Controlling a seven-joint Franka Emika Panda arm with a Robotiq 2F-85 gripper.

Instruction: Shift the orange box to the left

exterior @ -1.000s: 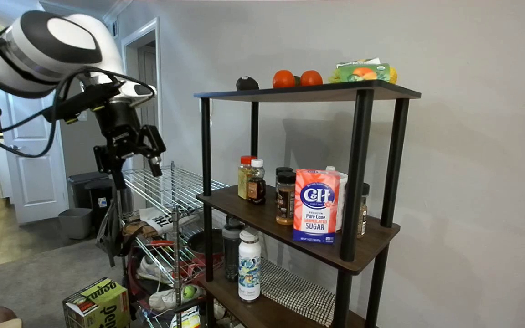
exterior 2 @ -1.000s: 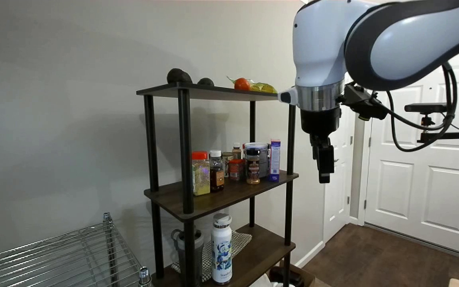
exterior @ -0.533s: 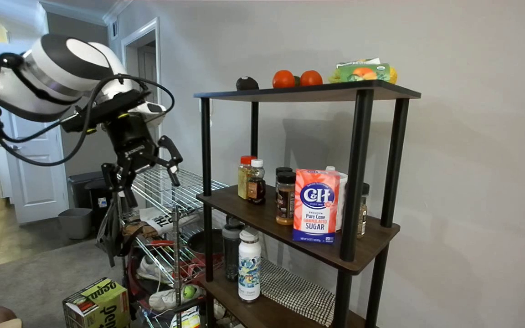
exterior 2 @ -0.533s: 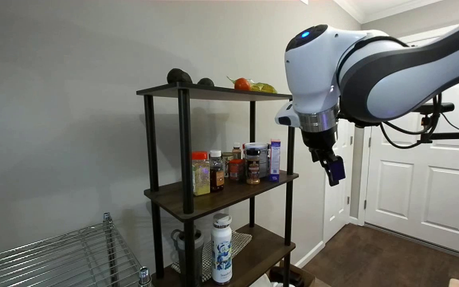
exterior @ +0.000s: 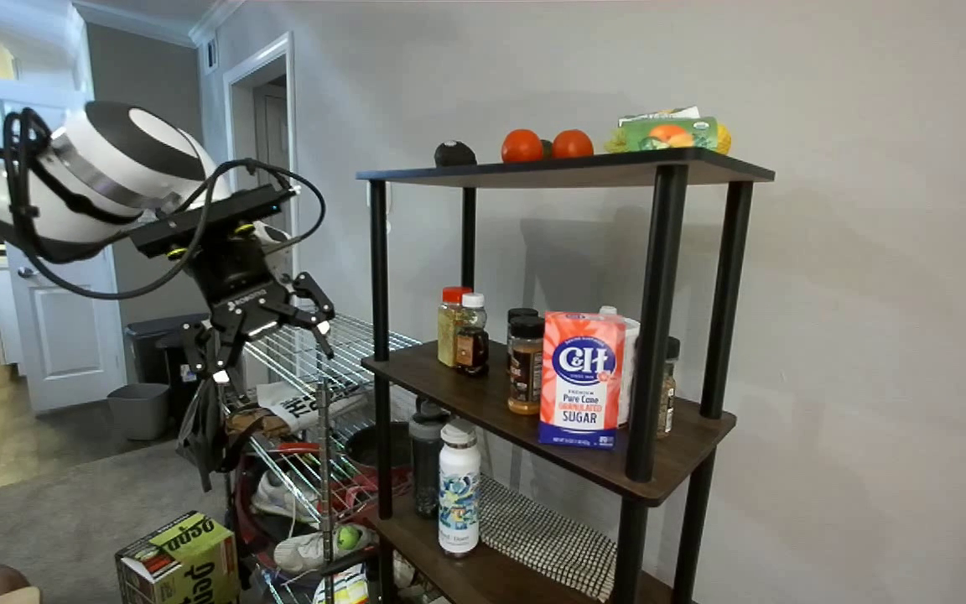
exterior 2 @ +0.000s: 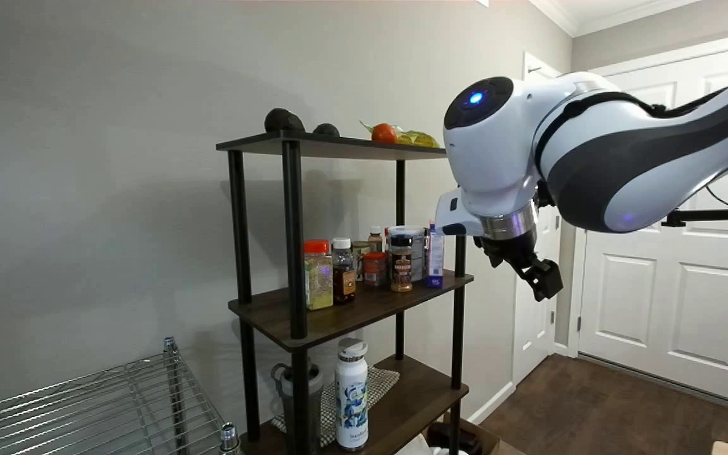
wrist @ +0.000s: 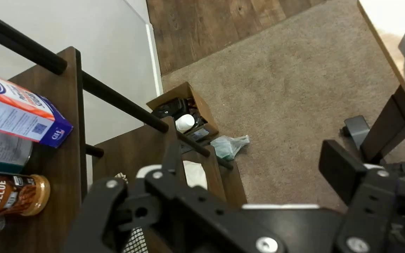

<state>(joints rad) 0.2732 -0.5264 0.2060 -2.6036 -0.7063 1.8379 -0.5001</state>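
Note:
The orange box, a C&H sugar carton, stands upright on the middle shelf near its front edge. In an exterior view only its narrow side shows. In the wrist view the box lies at the left edge, partly cut off. My gripper is open and empty, outside the shelf unit and well apart from the box. It is tilted, with its fingers pointing down and away from the shelf in an exterior view. In the wrist view the gripper's fingers are wide apart with carpet between them.
A barbecue spice jar stands beside the box, and a canister is close behind. A black shelf post rises by the box. The top shelf holds fruit. A wire rack and a table edge are nearby.
The arm has come down and the gripper has tilted, its fingers swinging away from the shelf. In an exterior view it has also shifted somewhat toward the shelf side. The box has not moved.

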